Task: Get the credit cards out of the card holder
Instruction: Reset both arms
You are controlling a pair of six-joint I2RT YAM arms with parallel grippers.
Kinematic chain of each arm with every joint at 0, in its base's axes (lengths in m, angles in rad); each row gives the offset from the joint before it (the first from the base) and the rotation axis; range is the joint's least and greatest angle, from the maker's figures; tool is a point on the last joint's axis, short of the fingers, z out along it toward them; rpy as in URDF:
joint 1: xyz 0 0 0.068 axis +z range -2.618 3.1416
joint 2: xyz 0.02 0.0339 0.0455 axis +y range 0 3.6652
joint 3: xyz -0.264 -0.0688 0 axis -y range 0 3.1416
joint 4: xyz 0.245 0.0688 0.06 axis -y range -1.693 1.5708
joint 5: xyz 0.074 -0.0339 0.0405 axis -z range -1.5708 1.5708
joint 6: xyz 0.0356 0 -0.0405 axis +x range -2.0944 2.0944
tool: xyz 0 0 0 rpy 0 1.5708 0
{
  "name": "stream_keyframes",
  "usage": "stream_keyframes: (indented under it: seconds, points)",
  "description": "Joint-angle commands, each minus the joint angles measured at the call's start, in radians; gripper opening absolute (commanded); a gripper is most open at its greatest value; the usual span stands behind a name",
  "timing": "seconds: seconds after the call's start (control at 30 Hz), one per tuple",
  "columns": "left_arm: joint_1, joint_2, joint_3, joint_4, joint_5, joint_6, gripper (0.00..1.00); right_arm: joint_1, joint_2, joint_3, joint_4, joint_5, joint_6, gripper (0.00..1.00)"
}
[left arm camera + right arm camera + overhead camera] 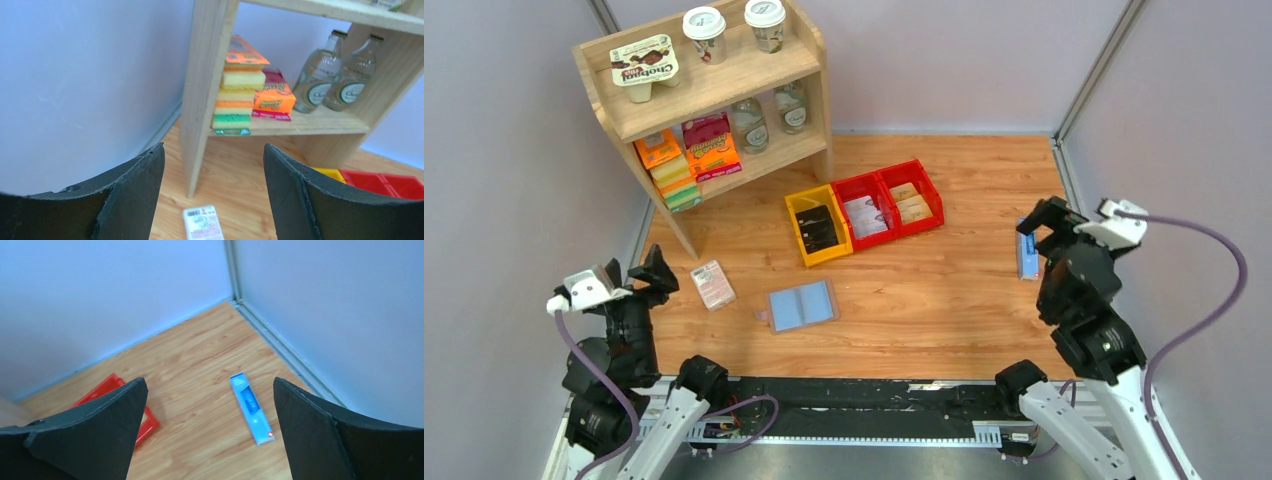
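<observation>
Blue-grey inside, the flat bifold card holder (802,306) is seen lying open at six o'clock of the yellow plastic bin (819,228). It is judged light and limp. The thin, stiff, slippery credit cards cannot be made out and are best pinched at an exposed edge. The left gripper (212,147) and right gripper (209,381) are spread wide and empty. The holder is shown only from above; a pink-and-white packet (202,223) and a narrow blue box (251,407) are among the things caught by the wrist views.
</observation>
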Motion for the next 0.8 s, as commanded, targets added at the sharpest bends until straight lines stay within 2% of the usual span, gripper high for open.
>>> stream_keyframes:
  seconds: [0.0,0.13,0.27,0.47,0.6,0.77]
  points:
    - [0.003,-0.046,0.007,0.084,-0.026,0.181,0.80,-0.002,-0.161,-0.151,0.211,0.205,-0.164,1.00]
    - [0.004,-0.069,-0.011,0.109,0.004,0.247,0.79,-0.002,-0.277,-0.265,0.277,0.247,-0.197,1.00]
    - [0.003,-0.095,-0.037,0.112,-0.009,0.244,0.80,-0.003,-0.331,-0.319,0.329,0.287,-0.239,1.00]
    - [0.003,-0.095,-0.028,0.106,-0.110,0.275,0.80,-0.003,-0.333,-0.354,0.391,0.269,-0.316,1.00]
    - [0.003,-0.084,0.016,0.050,-0.159,0.292,0.80,-0.008,-0.325,-0.356,0.405,0.227,-0.362,1.00]
    - [0.003,-0.072,0.092,-0.061,-0.188,0.283,0.80,-0.037,-0.324,-0.328,0.388,0.250,-0.333,1.00]
